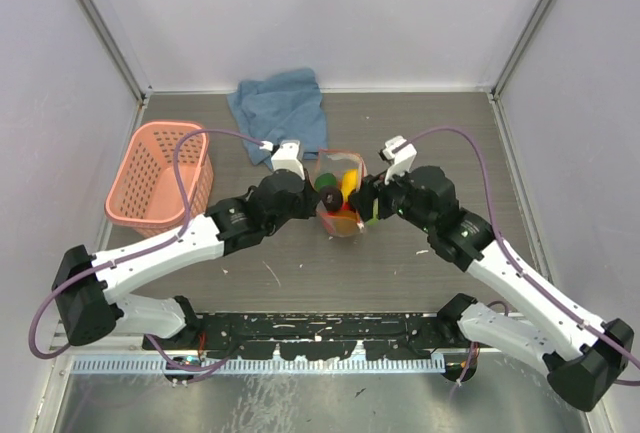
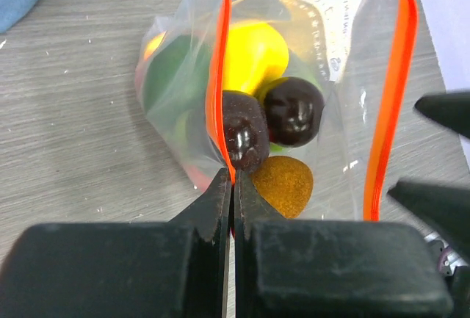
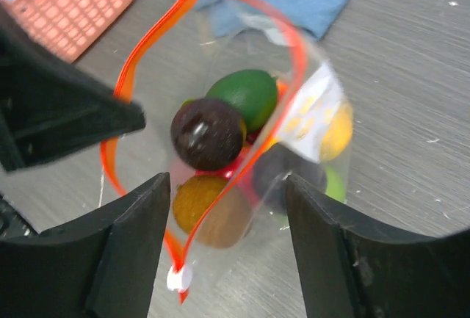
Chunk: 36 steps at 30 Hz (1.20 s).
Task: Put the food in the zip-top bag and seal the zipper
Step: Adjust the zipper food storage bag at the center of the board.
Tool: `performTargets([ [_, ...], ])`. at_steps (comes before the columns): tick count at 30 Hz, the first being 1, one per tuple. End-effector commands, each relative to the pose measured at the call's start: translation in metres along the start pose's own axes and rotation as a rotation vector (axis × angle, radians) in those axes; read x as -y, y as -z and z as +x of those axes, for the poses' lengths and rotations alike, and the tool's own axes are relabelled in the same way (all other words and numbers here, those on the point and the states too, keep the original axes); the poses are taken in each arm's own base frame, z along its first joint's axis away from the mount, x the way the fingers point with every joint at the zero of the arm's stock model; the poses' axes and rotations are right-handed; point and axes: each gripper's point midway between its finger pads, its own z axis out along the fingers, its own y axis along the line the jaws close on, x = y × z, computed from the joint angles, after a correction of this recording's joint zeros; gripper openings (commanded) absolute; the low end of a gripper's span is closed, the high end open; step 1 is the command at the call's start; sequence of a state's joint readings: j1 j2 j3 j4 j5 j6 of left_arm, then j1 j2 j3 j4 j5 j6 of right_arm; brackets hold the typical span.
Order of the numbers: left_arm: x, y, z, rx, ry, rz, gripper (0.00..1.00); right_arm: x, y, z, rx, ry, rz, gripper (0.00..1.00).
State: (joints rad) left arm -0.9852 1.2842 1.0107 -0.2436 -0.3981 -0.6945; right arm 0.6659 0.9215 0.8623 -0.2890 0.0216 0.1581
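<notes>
Clamping the left gripper (image 2: 233,180) fully together on one lip of the zipper (image 2: 218,76), with the red-orange strip running from the fingertips toward 12 o'clock in the left wrist view. Holding the right gripper (image 3: 224,186) wide apart, straddling the near end of the zip-top bag (image 3: 316,112) and gripping nothing, with the white end piece (image 3: 178,277) lying between its two fingers. Standing the bag near the middle of the table (image 1: 420,133), mouth gaping, the two zipper lips bowed well apart. Keeping the food inside: two dark brown pieces (image 2: 294,111), a yellow one (image 2: 253,53), an orange one (image 2: 283,182) and a green one (image 3: 246,94).

Not showing clearly whether the right fingers are brushing the plastic. Hiding both sets of fingertips in the top view behind the wrists and the bag. Cutting off the far end of the bag at 12 o'clock in the left wrist view. Blurring a reddish piece behind the film, too faint to make out.

Reaching in low from 7 o'clock with the left arm and from 5 o'clock with the right, meeting at the bag: left gripper at its 9 o'clock, right at its 3 o'clock. Leaving the pink basket (image 1: 160,173) well apart at the bag's 9 o'clock and the blue cloth (image 1: 280,103) near its 11 o'clock.
</notes>
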Motion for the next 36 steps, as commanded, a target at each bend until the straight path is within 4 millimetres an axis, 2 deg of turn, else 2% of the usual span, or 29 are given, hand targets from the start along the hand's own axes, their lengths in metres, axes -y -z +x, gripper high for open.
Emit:
performTargets([
  [1,0.016,0.019,-0.053,0.132,0.064,0.027,0.00,-0.034,0.020,-0.018,0.135,0.050,-0.206,0.71],
  [4,0.017,0.021,-0.062,0.154,0.069,0.019,0.00,-0.041,0.030,-0.013,0.157,0.064,-0.258,0.72],
  [9,0.017,0.022,-0.077,0.180,0.080,0.010,0.00,-0.041,0.035,-0.001,0.164,0.078,-0.277,0.73],
  [13,0.017,0.022,-0.083,0.195,0.089,0.012,0.00,-0.034,0.025,0.016,0.145,0.078,-0.249,0.72],
  [18,0.015,0.017,-0.082,0.197,0.093,0.005,0.00,-0.040,0.014,0.038,0.139,0.041,-0.303,0.72],
  [21,0.015,0.016,-0.081,0.194,0.096,0.010,0.00,-0.038,0.009,0.045,0.151,0.030,-0.295,0.68],
  [26,0.013,0.016,-0.083,0.195,0.094,0.006,0.00,-0.020,0.005,0.038,0.195,0.034,-0.194,0.50],
  [34,0.003,0.029,-0.089,0.206,0.077,-0.018,0.00,-0.017,0.004,0.009,0.283,0.066,-0.160,0.02],
  [36,0.000,0.035,-0.090,0.213,0.081,-0.016,0.00,-0.015,0.002,0.003,0.286,0.074,-0.146,0.01],
])
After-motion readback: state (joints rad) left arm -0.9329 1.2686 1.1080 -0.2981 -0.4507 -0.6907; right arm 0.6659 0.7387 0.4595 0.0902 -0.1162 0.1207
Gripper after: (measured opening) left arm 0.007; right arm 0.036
